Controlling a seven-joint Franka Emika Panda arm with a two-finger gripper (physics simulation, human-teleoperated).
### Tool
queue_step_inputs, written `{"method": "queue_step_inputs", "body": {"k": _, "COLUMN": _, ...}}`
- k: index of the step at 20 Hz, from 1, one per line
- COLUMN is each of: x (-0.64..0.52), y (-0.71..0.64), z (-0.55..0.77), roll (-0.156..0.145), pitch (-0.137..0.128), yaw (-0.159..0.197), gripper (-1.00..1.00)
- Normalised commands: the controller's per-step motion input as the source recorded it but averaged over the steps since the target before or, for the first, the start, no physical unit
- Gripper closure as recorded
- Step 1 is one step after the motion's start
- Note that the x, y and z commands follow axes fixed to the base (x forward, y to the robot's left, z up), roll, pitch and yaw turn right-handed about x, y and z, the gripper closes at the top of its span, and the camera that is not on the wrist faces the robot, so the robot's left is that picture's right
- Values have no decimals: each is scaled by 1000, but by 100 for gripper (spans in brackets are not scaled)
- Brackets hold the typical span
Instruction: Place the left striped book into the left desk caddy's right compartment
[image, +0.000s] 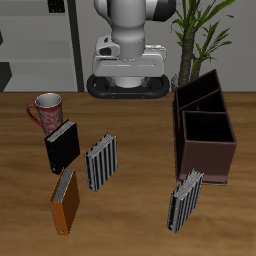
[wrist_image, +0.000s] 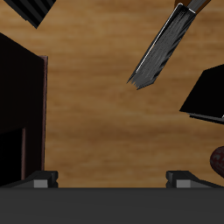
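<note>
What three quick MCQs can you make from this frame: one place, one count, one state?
1. Where is the left striped book?
A. On the table beside the left desk caddy, nearer the front edge
B. Inside the caddy's right compartment
C. Lifted off the table

2. How many striped books are there?
A. One
B. Two
C. Three

3. The gripper is:
A. Shut on the book
B. Shut, empty
C. Open, empty

Answers:
1 A: the exterior view shows it standing on the wood just in front of the caddy.
2 B: one is by the caddy, and the other striped book is farther across the table.
3 C: the wrist view shows the fingertips wide apart with only table between them.
</note>
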Motion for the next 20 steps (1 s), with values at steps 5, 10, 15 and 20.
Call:
{"method": "queue_step_inputs", "body": {"k": 5, "x": 247, "y": 42, "z": 21, "roll": -39, "pitch": -4, "yaw": -58, "gripper": -100}}
{"method": "queue_step_inputs", "body": {"k": 10, "x": 443, "y": 307, "z": 80, "roll": 9, "pitch": 3, "yaw": -13, "gripper": -100}}
{"method": "queue_step_inputs", "body": {"k": 15, "x": 402, "y": 455, "z": 124, "roll": 35, "pitch": -7, "yaw": -3, "gripper": -100}}
{"method": "queue_step_inputs", "body": {"k": 20, "x": 292, "y": 369, "z": 119, "roll": 29, "pitch": -18, "yaw": 7, "gripper": -100}}
